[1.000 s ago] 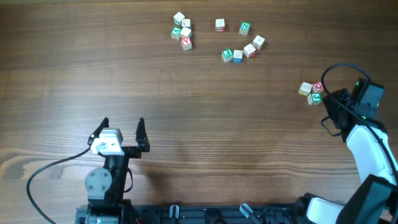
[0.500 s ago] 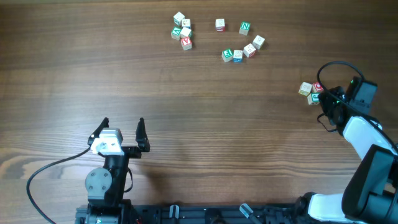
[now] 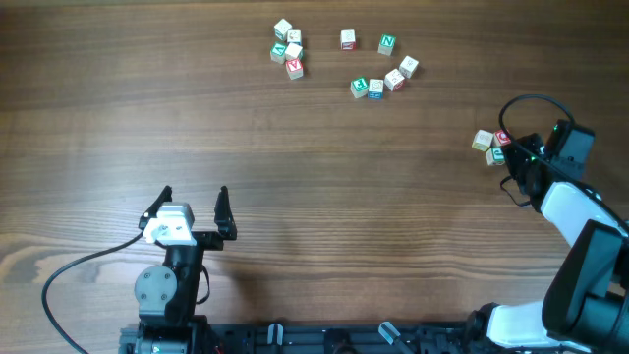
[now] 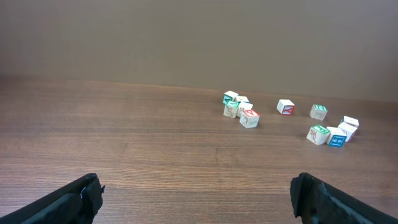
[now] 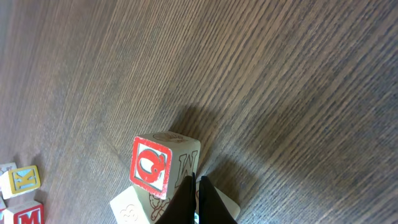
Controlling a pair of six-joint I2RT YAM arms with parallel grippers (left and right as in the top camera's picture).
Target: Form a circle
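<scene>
Everywhere dark wood-grain table (image 3: 295,147), plain wall (image 4: 186,37) behind; left claw (image 3: 194,195) released, right claw (image 5: 195,188) clenched beside blocks (image 5: 152,168)

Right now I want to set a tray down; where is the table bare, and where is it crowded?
Bare: the left of the table, and the wide middle band between the far blocks and the left end effector. Crowded: the far edge around those blocks, and the right edge, where the right end effector sits by three blocks.

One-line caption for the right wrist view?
Shut right tool at a red-faced letter block on the wooden table; more blocks at lower left.
</scene>
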